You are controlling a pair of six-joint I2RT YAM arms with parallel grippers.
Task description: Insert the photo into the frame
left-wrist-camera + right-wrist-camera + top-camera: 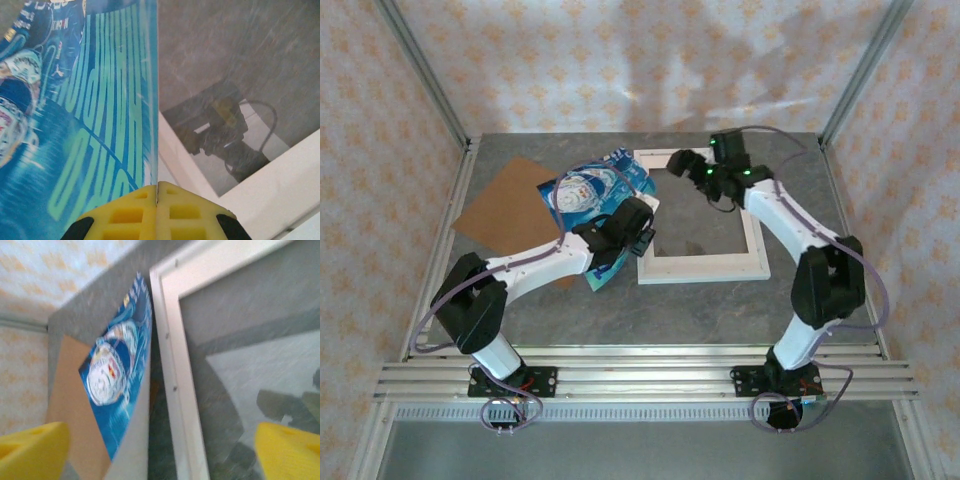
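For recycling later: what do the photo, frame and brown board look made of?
The photo: thin printed paper, it curves; sheen uncertain. The frame: white-painted, matte, probably wood, possibly plastic. The board: plain matte brown, cardboard or fibreboard.

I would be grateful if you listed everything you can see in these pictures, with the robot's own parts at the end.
photo: one, blue-teal print, raised at the frame's left side, one edge pinched by the left gripper
frame: one, white, lying flat on the table, right of centre
board: one, brown, flat on the table at the left, partly under the photo
table: one, grey
left gripper: one, yellow fingers, shut on the photo's edge
right gripper: one, yellow fingers, open, above the frame's far left corner, holding nothing
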